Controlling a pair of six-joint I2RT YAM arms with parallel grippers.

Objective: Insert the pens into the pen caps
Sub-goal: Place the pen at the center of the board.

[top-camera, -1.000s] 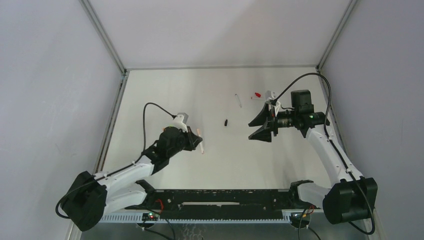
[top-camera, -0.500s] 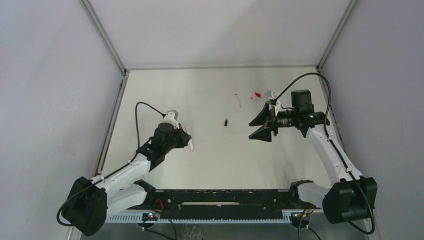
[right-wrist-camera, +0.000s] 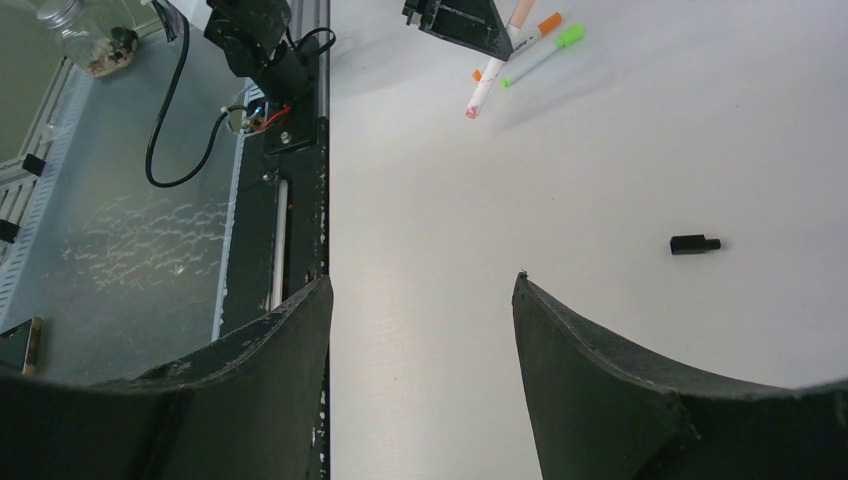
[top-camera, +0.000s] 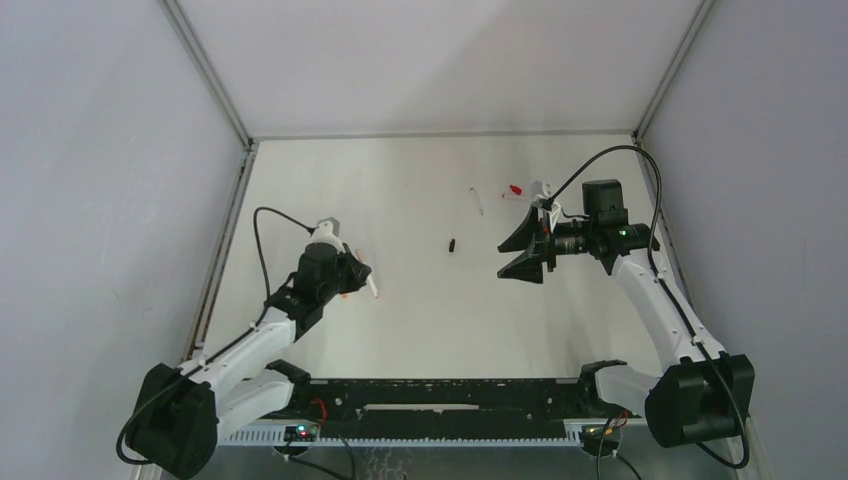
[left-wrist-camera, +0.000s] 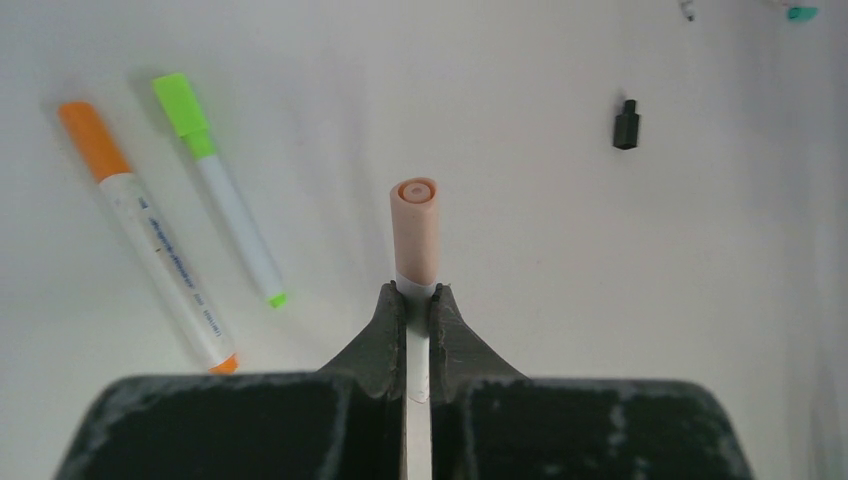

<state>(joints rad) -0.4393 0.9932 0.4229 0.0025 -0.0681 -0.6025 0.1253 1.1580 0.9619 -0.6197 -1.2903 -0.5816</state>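
The right gripper (right-wrist-camera: 422,285) holds its jaws wide apart above the white counter (right-wrist-camera: 600,150). A black pen cap (right-wrist-camera: 694,244) lies in front of them. At the far end, the left gripper (right-wrist-camera: 465,20) clamps a pen (right-wrist-camera: 488,85) near an orange-capped pen (right-wrist-camera: 545,23) and a green-capped pen (right-wrist-camera: 540,58).

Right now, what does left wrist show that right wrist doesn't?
Only left wrist: a small teal piece at the top edge, and the end face of the held pen's peach cap.
Only right wrist: right gripper, open with nothing between its fingers; the black base rail; a glass jar.
Both: left gripper shut on the peach-capped pen; black cap, orange-capped pen and green-capped pen lying on the table.
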